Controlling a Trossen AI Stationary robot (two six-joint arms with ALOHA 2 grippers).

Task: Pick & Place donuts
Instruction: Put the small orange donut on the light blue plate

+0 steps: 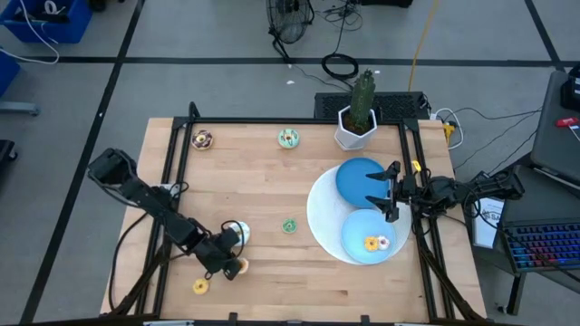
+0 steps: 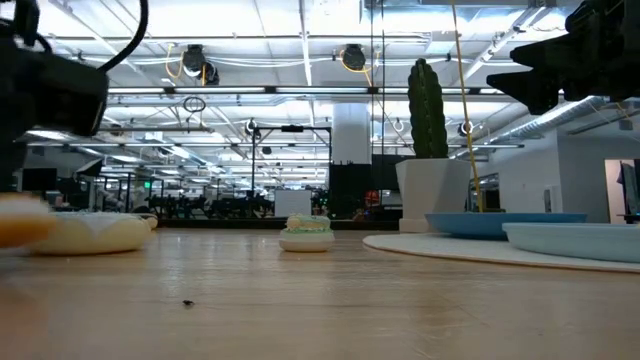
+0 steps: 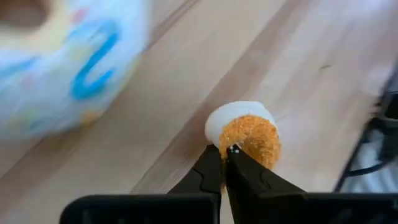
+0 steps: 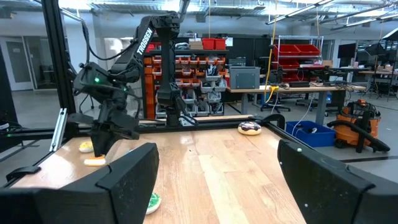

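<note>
You have one wooden table (image 1: 272, 181) carrying a large white disc (image 1: 319, 217), a potted cactus (image 1: 361, 113) at the far edge, a chocolate donut (image 1: 203, 139), two green donuts (image 1: 289, 138) (image 1: 289, 225), a yellow donut (image 1: 200, 286), an orange donut (image 1: 240, 267) and a white donut (image 1: 240, 232).

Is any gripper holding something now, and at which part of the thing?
The left gripper is shut against the rim of an orange donut, but a real hold cannot be told. The right gripper is open, holding nothing.
</note>
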